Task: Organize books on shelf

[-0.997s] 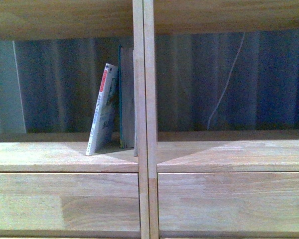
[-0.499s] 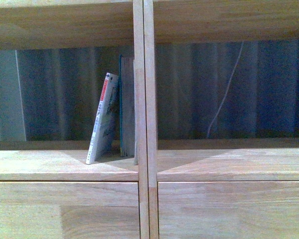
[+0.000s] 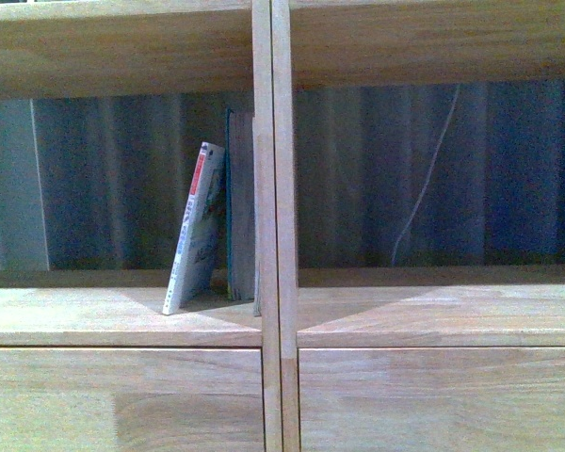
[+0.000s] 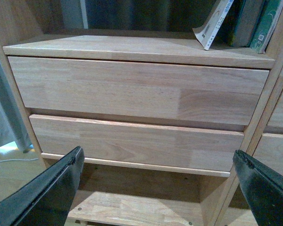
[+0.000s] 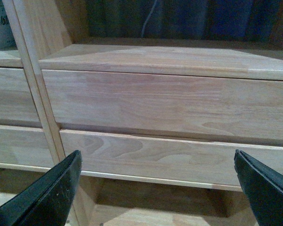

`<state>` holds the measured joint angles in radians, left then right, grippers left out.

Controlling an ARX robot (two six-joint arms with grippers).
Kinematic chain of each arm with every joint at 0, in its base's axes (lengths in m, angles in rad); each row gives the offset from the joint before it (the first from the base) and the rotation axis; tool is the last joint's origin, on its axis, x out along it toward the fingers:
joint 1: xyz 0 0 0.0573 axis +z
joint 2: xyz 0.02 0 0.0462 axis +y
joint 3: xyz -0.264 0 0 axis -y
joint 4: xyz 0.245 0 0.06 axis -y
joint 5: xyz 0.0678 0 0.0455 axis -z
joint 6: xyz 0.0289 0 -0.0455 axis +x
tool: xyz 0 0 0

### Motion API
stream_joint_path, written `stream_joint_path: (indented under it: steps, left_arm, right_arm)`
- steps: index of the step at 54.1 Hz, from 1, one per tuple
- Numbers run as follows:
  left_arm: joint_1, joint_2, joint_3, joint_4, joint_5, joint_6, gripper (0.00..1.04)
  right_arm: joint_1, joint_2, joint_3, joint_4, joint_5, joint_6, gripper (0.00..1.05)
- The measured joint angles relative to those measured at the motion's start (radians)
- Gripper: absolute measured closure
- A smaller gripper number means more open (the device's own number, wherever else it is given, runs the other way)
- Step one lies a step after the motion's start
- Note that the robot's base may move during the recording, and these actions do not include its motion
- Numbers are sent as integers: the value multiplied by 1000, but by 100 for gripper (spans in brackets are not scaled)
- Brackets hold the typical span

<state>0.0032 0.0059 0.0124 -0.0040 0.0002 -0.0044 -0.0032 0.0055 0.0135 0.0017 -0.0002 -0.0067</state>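
Note:
The thin pale paperback point(image 3: 198, 231) with a red-white spine leans to the right in the left compartment of the light wood shelf point(image 3: 271, 188). The thicker teal book point(image 3: 239, 202) stands upright between it and the central divider. Both also show in the left wrist view, the paperback point(image 4: 214, 23) and the teal book point(image 4: 266, 26), on the board above the drawers. My left gripper point(image 4: 158, 188) is open and empty, low in front of the left drawer fronts. My right gripper point(image 5: 158, 188) is open and empty, low in front of the right drawer fronts. Neither gripper shows in the front view.
Two plain drawer fronts point(image 4: 137, 87) sit below the left compartment and two point(image 5: 170, 101) below the right. A dark blue curtain point(image 3: 471, 169) with a thin white cord point(image 3: 424, 179) hangs behind the shelf. A pale curtain point(image 4: 4, 117) hangs left of the unit.
The front view has shifted: the shelf and books sit lower in the picture than a second ago, and the upper board shows more. The books have not moved on their board.

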Motion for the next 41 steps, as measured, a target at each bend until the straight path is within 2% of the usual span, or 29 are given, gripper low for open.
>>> stream_joint_path:
  steps: [41]
  left_arm:
    - [0,0,0,0,0,0,7]
  right_arm:
    - [0,0,0,0,0,0,7]
